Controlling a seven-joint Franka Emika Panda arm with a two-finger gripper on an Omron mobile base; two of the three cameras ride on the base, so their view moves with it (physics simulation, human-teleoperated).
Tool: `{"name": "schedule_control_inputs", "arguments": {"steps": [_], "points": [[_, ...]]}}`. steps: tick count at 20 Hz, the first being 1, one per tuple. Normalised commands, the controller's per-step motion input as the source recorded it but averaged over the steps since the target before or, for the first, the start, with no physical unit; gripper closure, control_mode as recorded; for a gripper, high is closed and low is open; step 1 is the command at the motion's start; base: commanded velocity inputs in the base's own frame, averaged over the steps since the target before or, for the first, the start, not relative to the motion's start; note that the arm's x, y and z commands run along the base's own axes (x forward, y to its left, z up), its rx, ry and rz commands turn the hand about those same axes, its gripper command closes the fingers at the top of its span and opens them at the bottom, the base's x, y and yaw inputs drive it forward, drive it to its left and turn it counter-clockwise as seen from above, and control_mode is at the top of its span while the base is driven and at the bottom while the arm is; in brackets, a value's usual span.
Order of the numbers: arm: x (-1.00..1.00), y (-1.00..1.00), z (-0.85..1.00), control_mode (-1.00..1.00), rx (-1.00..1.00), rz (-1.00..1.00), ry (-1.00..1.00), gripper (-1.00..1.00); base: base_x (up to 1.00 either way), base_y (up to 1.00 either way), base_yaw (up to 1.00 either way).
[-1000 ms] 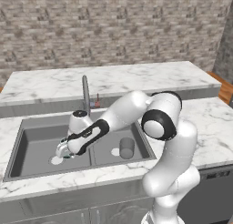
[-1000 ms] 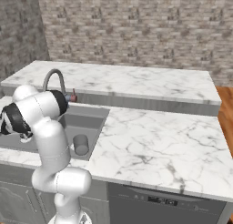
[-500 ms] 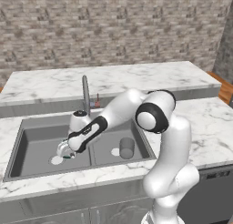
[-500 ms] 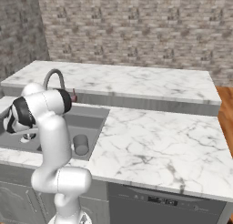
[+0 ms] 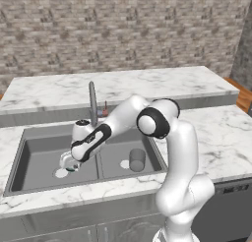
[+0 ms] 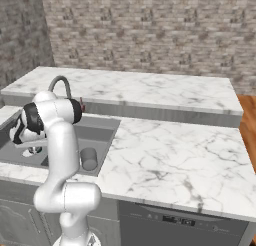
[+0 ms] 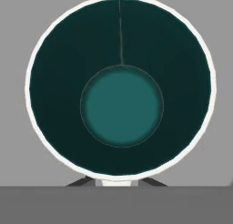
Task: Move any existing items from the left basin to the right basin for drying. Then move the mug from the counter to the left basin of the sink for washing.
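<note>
The tool (image 5: pixel 69 163) is clamped on the handle of the mug (image 7: pixel 120 89), whose dark green inside takes up the middle of the hand view. In the left base view the mug hangs low at centre left, over the left basin (image 5: pixel 39 157) near its white drain. The pinch is on the handle, so the mug could tip on release. The grey cup (image 5: pixel 137 160) stands in the right basin (image 5: pixel 147 150).
</note>
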Motion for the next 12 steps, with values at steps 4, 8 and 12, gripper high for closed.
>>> {"name": "schedule_control_inputs", "arguments": {"steps": [4, 8, 12], "points": [[0.30, 0.08, -0.36, -1.00, -0.03, -0.01, 0.01, 1.00, 0.00, 0.00, 0.00], [0.31, 0.11, -0.37, -1.00, -0.04, -0.01, 0.01, 1.00, 0.00, 0.00, 0.00], [0.27, 0.13, -0.31, -1.00, -0.04, -0.01, 0.00, 1.00, 0.00, 0.00, 0.00]]}}
